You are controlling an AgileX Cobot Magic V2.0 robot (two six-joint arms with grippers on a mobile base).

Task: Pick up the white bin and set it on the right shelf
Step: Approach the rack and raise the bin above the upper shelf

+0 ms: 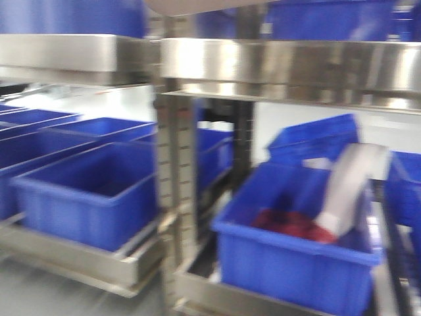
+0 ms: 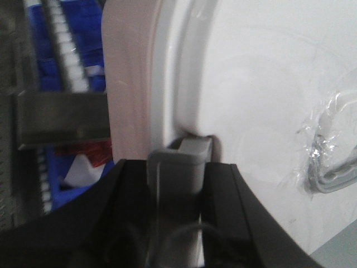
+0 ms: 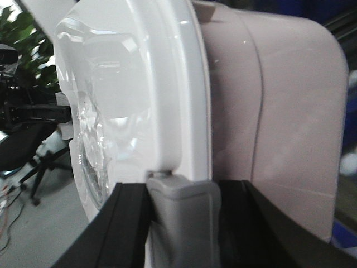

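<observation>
The white bin [image 2: 268, 84] fills both wrist views, with its white lid and pinkish body [image 3: 279, 111]. My left gripper [image 2: 177, 167] is shut on the bin's white rim. My right gripper [image 3: 181, 190] is shut on the white rim [image 3: 184, 201] at the opposite edge. In the front view only a pale pinkish edge of the bin [image 1: 191, 5] shows at the top, above the rails. The right shelf [image 1: 289, 62] is the shiny steel rail at upper right, with dark perforated uprights [image 1: 242, 141] below it.
A second steel rack rail [image 1: 66, 56] runs at upper left. Blue bins [image 1: 92, 191] sit on the lower shelves. One blue bin [image 1: 296, 257] holds red items and a white roll. An office chair [image 3: 28, 145] and a plant stand behind the bin.
</observation>
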